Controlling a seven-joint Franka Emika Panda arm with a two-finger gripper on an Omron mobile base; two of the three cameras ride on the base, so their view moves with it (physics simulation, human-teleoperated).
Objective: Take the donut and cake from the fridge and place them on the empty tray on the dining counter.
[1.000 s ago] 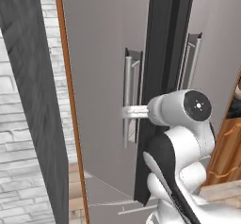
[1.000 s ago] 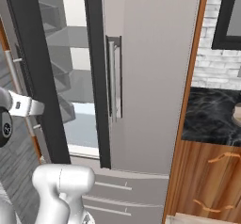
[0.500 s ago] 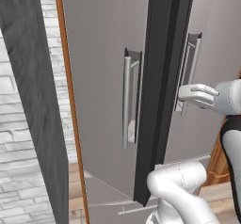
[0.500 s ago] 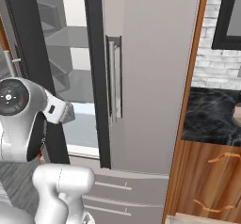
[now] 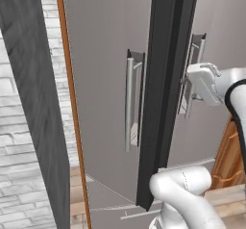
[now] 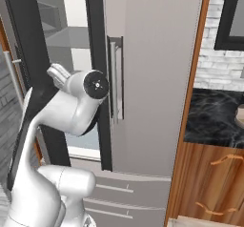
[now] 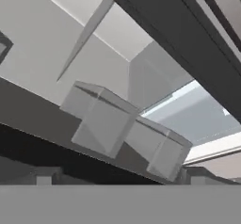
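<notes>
The gripper [image 5: 185, 81] has let go of the left handle [image 5: 129, 103] and swung right, jaws wide and empty, facing the open fridge [image 6: 71, 45]. Bins [image 7: 127, 131] show inside; donut and cake are unseen.

No readable text, label, brand, number or sign appeared anywhere in the three views. The fridge [image 5: 105, 79] doors and its handles were plain and unmarked, and the bins [image 7: 108, 124] seen from the hand view carried no writing.
</notes>
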